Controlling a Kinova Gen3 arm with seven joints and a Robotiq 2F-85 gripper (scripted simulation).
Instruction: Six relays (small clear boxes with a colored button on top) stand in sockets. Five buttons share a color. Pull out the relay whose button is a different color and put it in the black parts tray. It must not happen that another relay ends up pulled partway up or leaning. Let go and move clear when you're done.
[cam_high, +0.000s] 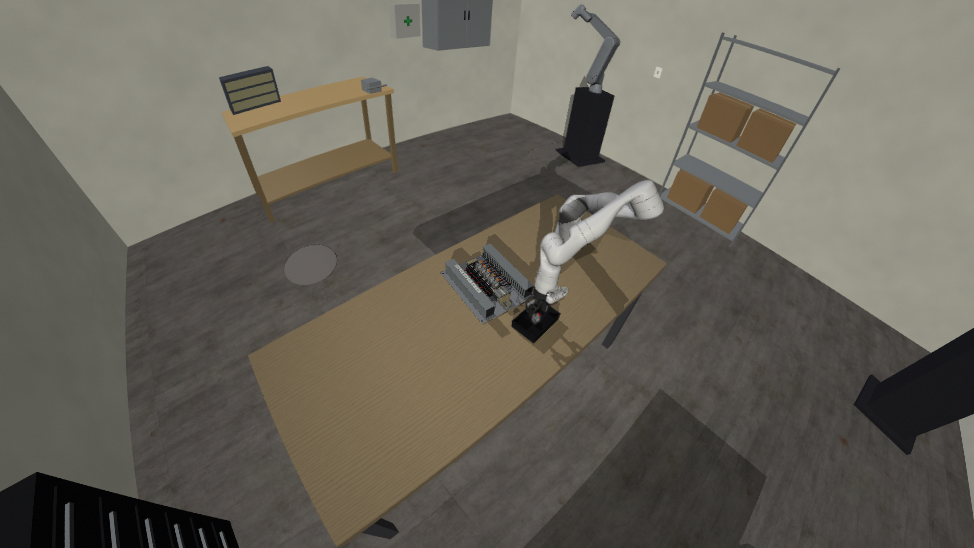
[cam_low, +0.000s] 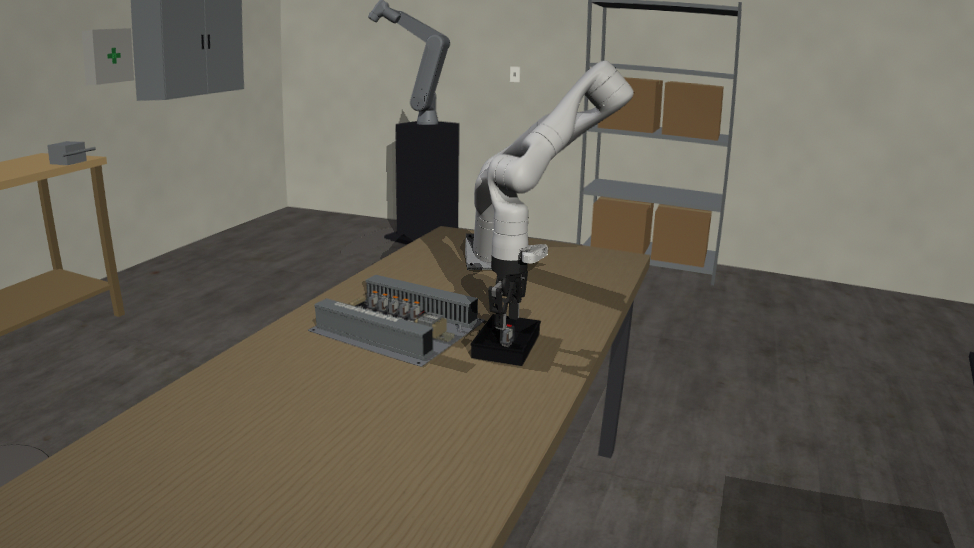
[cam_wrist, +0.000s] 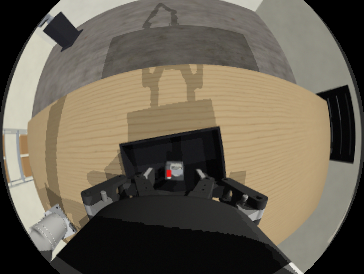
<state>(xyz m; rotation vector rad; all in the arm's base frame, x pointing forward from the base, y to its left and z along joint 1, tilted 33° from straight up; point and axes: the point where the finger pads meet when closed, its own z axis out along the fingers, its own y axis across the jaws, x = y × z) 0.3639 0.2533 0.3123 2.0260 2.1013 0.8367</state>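
Pale walls (cam_high: 885, 170) (cam_low: 851, 136) (cam_wrist: 300, 45) surround us, with a gray cabinet (cam_high: 456, 23) (cam_low: 187, 47) hung above the floor and 1 wooden workbench (cam_high: 309, 102) (cam_low: 88, 163) standing well apart from our desk (cam_high: 381, 388) (cam_low: 306, 436) (cam_wrist: 270, 115). Our white arm (cam_high: 578, 235) (cam_low: 548, 136) (cam_wrist: 48, 231) reaches over the desk and points its fingers (cam_high: 530, 308) (cam_low: 513, 310) down at the black parts tray (cam_high: 524, 330) (cam_low: 497, 353) (cam_wrist: 222, 155). We see the tray near 1 long edge of the desk, just beside the gray relay panel (cam_high: 471, 293) (cam_low: 371, 331), which lies toward the opposite long edge.

We have the fingers partly open, a little past halfway, and they grip nothing. In the wrist view, the relay with the red button (cam_high: 536, 317) (cam_low: 507, 334) (cam_wrist: 175, 171) sits between the 2 fingertips, with a gap on each side. It stands upright inside the tray, out of its socket. We count 5 relays with orange buttons (cam_high: 491, 273) (cam_low: 395, 305) in a row on the panel, between its 2 slotted gray ducts. Shadows of our fingers stretch across the desk beyond the tray.
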